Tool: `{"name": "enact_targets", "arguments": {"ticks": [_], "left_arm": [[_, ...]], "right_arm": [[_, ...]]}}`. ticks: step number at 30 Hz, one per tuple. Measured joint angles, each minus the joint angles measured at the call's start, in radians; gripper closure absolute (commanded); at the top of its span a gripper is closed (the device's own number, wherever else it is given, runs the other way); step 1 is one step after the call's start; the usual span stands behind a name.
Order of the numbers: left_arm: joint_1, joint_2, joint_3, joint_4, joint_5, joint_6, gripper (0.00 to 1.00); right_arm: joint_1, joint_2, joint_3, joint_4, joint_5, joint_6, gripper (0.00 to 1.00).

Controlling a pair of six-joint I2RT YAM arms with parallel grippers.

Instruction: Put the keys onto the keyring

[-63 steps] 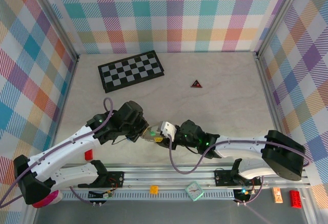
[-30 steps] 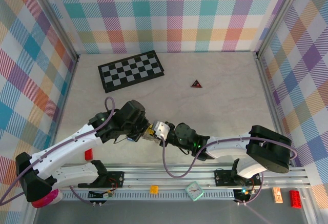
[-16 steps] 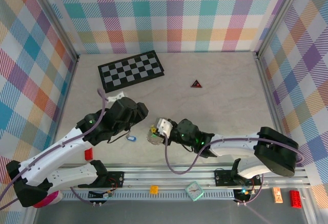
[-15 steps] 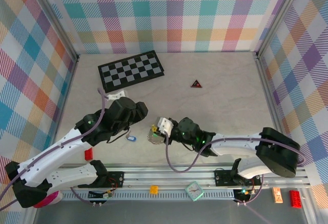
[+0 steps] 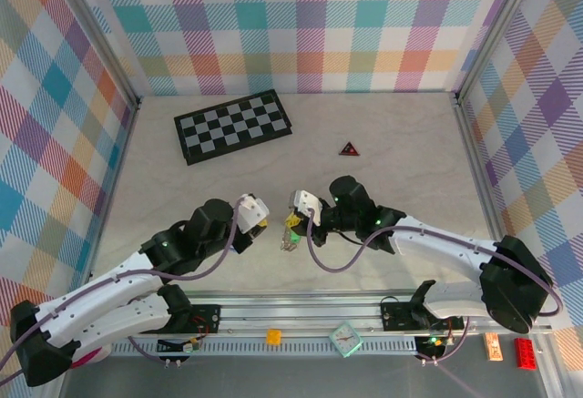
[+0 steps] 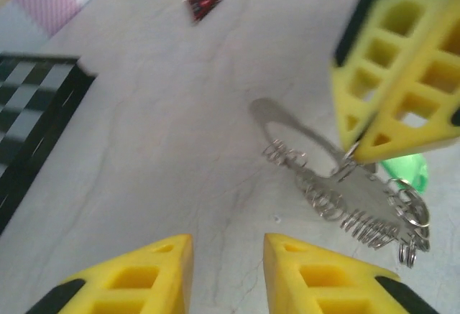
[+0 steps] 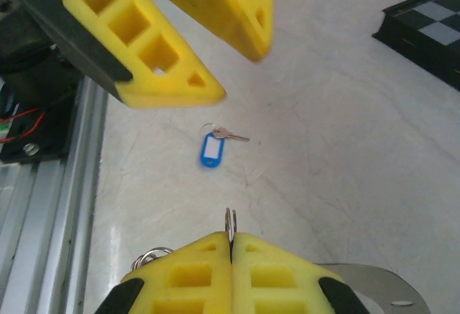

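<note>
The right gripper (image 7: 231, 246) has its jaws pressed fully together on a wire ring of the keyring (image 6: 345, 199). In the left wrist view the chain runs slantwise, with a flat silver tab at its upper-left end and bunched rings at the lower right. The green key (image 6: 406, 172) sits just beside the right jaws. The blue key (image 7: 213, 146) lies flat on the tabletop (image 7: 345, 156), apart from the keyring. In the right wrist view its blade points right and its tag's long axis runs up-down. The left gripper (image 6: 226, 253) hovers with jaws partly apart, holding nothing.
</note>
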Motion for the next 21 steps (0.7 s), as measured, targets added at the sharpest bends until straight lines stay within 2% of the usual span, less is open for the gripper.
{"name": "enact_targets", "arguments": {"ticks": [2,7,15,21], "left_arm": [[0.001,0.017,-0.015,0.056,0.066,0.072,0.72],[0.003,0.05,-0.061,0.142,0.183,0.15,0.71],[0.039,0.06,-0.083,0.205,0.329,0.164,0.72],[0.054,0.063,-0.092,0.24,0.377,0.141,0.8]], "right_arm": [[-0.001,0.0,0.03,-0.055,-0.027,-0.032,1.0],[-0.001,0.0,0.079,-0.146,-0.063,-0.086,1.0],[-0.007,0.002,0.117,-0.224,-0.07,-0.134,1.0],[-0.007,0.003,0.131,-0.232,-0.086,-0.145,1.0]]}}
